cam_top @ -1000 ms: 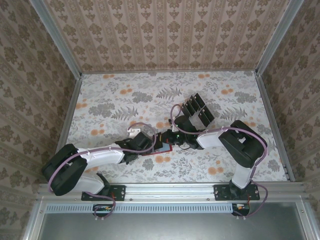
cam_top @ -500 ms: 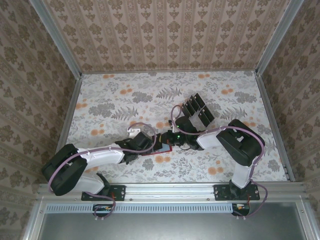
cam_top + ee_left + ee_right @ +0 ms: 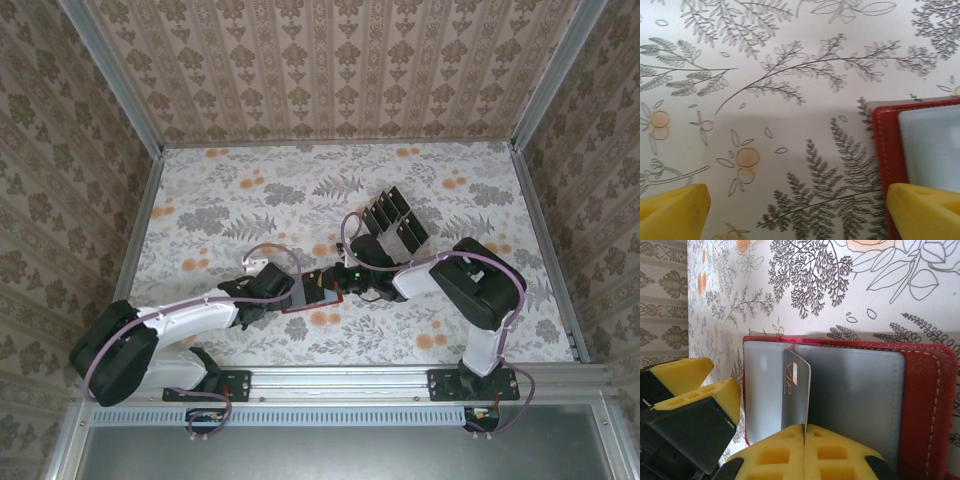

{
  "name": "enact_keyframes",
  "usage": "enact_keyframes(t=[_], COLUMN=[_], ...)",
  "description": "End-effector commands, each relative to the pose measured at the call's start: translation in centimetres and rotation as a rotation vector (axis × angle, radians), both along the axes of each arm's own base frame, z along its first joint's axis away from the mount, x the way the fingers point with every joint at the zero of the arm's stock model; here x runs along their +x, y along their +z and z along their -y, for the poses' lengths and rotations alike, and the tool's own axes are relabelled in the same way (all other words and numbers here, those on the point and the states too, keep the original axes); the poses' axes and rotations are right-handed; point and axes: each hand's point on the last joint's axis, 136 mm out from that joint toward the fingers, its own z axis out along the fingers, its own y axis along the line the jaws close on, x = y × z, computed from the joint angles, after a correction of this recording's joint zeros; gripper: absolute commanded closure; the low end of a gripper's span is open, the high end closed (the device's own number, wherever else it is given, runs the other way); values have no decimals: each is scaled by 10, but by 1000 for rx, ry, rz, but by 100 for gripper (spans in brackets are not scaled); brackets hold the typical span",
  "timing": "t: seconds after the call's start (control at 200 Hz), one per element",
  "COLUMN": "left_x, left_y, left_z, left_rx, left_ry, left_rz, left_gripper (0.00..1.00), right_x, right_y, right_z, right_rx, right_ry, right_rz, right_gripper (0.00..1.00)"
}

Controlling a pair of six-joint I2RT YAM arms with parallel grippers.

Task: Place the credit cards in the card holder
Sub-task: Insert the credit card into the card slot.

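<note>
The card holder (image 3: 920, 390) is a red wallet lying open on the floral table, its greyish clear pockets (image 3: 855, 390) facing up. My right gripper (image 3: 804, 427) is shut on a black credit card (image 3: 794, 385) marked VIP, held on edge with its far end at the wallet's centre fold. My left gripper (image 3: 797, 200) is open, with one yellow finger (image 3: 925, 210) over the red edge of the card holder (image 3: 885, 150) and the other over bare table. From above, both grippers meet at the card holder (image 3: 312, 297). More black credit cards (image 3: 395, 218) stand in a rack behind.
The clear tiered rack (image 3: 408, 235) sits just beyond the right arm's wrist. Patterned walls close the table on three sides. The left gripper's yellow fingers (image 3: 700, 385) sit close beside the wallet's left edge in the right wrist view.
The left arm has drawn back to the left, and its gripper has slid off the wallet toward its left edge. The right gripper and card have barely moved.
</note>
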Motion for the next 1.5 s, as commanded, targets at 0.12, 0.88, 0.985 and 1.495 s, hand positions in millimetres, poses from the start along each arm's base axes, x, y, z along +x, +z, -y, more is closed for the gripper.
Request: enact_keyframes(t=[0.12,0.88,0.985,1.495], left_x=[-14,-21,-22,-17], left_y=[-14,-33,-34,-20], left_z=[-22,-21,-22,-16], left_rx=[59,46,48,20], left_ry=[45,45,43,22], left_rz=[-55,-87,-89,-62], left_gripper=[0,1,1,0], right_x=[-11,-17,-19,-21], right_y=[-30,-33,-35,-36], right_z=[10,-4,-7,1], right_rx=[-57,-37,-45,-133], right_ry=[-4,42,48,27], right_rz=[-86,-136,-140,-151], right_gripper=[100,100,100,96])
